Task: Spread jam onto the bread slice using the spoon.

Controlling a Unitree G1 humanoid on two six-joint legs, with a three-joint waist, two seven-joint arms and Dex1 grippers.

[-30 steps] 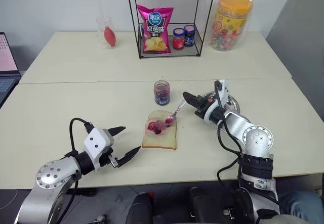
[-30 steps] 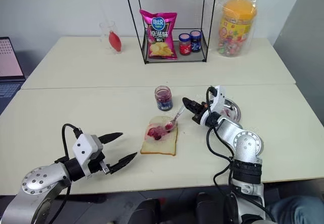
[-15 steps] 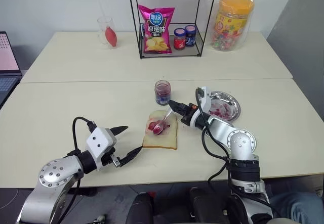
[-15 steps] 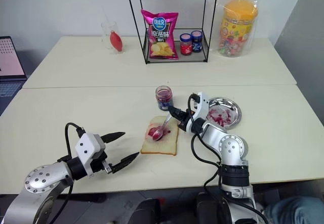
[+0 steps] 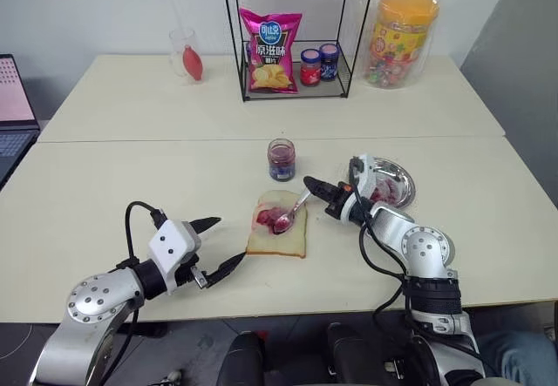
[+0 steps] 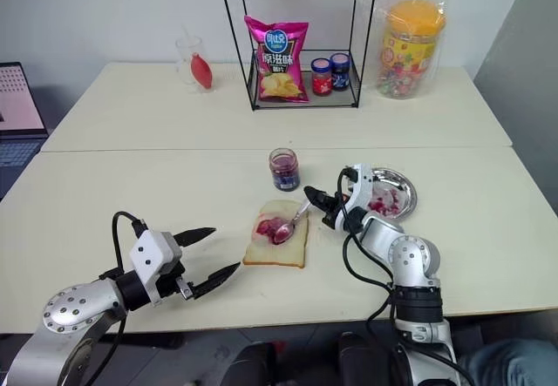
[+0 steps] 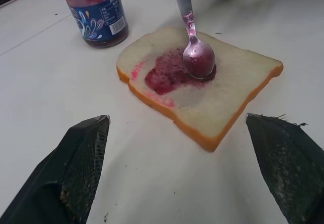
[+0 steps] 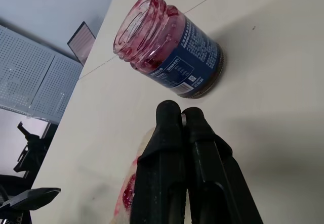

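- Where the bread slice (image 7: pixel 202 95) lies flat on the near table, just in front of the open jam jar (image 5: pixel 281 159), its centre carries a patch of the jam (image 7: pixel 167 75), with a thinner pink smear trailing toward the crust on the jar's side.
- The spoon (image 7: pixel 197 57) rests bowl-down on the edge of that patch; the bowl is glazed with jam, so how much it carries is hard to judge.
- Its handle slants up and away to the right gripper (image 5: pixel 316 187), whose two black fingers are pressed together on it. In the right wrist view the closed fingers (image 8: pixel 174 148) hide the handle, and just a corner of the bread shows beside them.
- The left gripper (image 5: pixel 216 248) hovers near the slice's front left corner, apart from it, jaws spread wide with nothing between them; in the left wrist view the two fingertips (image 7: pixel 83 153) frame the bread from either side.
- The steel dish (image 5: pixel 399 181) sits behind the right arm, which covers part of it; red smears show inside.
- Farther back, a wire rack (image 5: pixel 296 85) holds a chip bag (image 5: pixel 268 50) and two small jars (image 5: pixel 316 64).
- A laptop (image 5: pixel 10 111) is cut off at the left edge.
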